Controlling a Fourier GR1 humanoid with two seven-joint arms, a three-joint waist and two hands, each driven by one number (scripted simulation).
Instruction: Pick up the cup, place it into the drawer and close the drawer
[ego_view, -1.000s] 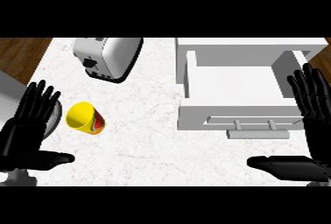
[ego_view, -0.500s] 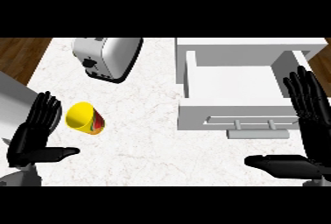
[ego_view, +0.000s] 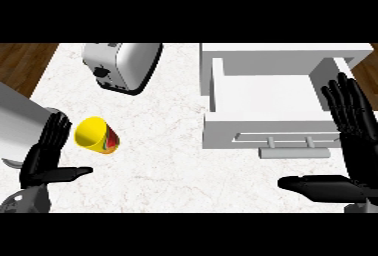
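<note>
A yellow cup (ego_view: 96, 135) with a red band stands upright on the white marbled counter, left of centre, its mouth turned up. My left hand (ego_view: 46, 157) is open just left of the cup, fingers straight and pointing up, thumb out to the right; its fingertips are close to the cup's rim without holding it. The white drawer (ego_view: 269, 107) stands pulled open at the right, its inside bare, its handle (ego_view: 291, 142) on the front panel. My right hand (ego_view: 353, 145) is open at the drawer's right side, fingers up, thumb pointing left below the handle.
A silver toaster (ego_view: 122, 65) sits at the back left of the counter. Dark wooden floor (ego_view: 22, 67) shows beyond the counter's left edge. A grey forearm (ego_view: 18, 117) comes in at the left edge.
My left hand has slid right, its fingertips lower in the picture, closer to the cup. The right hand has barely shifted. Cup and drawer have not moved.
</note>
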